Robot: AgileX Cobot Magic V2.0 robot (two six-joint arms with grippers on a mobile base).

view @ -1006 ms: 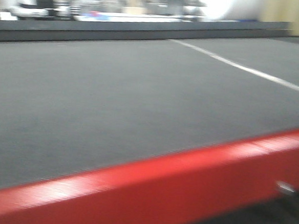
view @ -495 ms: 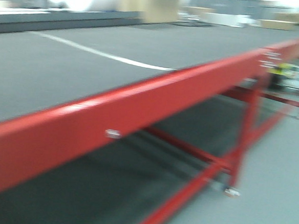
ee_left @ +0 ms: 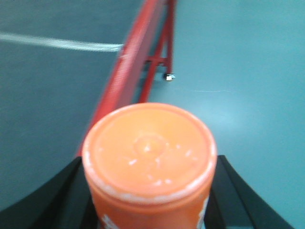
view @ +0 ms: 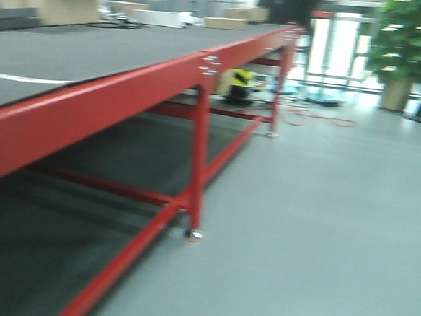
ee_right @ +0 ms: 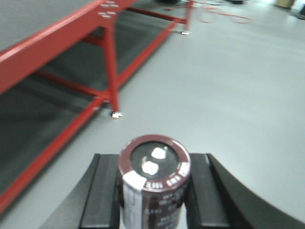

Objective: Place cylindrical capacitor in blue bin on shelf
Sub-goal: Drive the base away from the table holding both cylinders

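Red-framed table [view: 129, 87], grey floor [view: 322, 209], potted plant [view: 403, 41]

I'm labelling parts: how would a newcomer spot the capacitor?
Beside the long red table, the right gripper holds the capacitor over grey floor. It is a stubby dark cylinder with two pale terminals on top, unlike the orange container in the left gripper.

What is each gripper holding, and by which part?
Left gripper grips the orange object by its sides; right gripper grips the capacitor by its sides.
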